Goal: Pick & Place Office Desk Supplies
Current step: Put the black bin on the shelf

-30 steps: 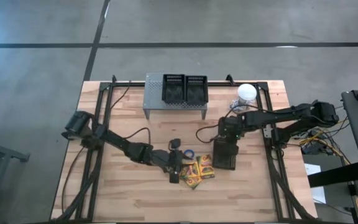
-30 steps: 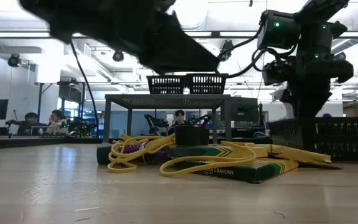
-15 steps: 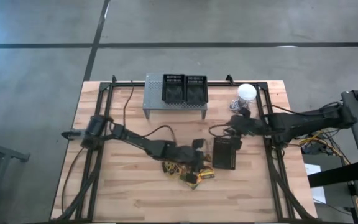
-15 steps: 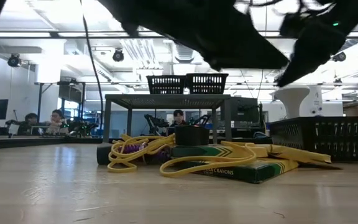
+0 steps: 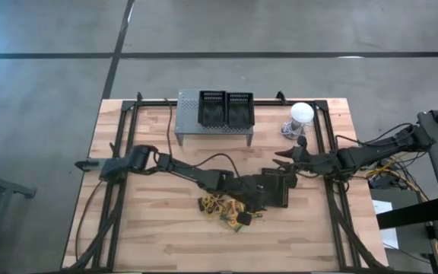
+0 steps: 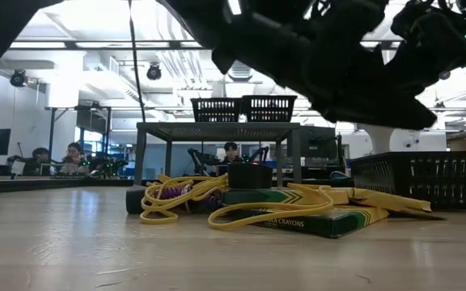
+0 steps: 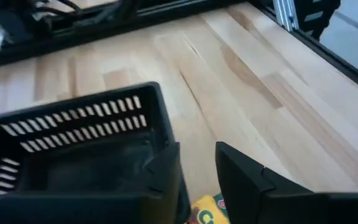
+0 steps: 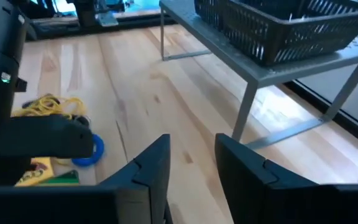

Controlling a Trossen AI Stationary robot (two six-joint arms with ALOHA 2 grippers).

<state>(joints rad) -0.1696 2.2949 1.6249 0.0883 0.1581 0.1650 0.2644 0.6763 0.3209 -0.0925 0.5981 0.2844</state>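
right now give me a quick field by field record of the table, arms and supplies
left gripper: empty, fingers parted, low beside the black basket mid-table
right gripper: empty, fingers parted, above the table, aimed toward the stand
supplies: crayon boxes and rubber bands heaped on the wood, to the left of the basket
stand: grey metal stand at the table's back edge, carrying two black baskets
other: white dome at back right
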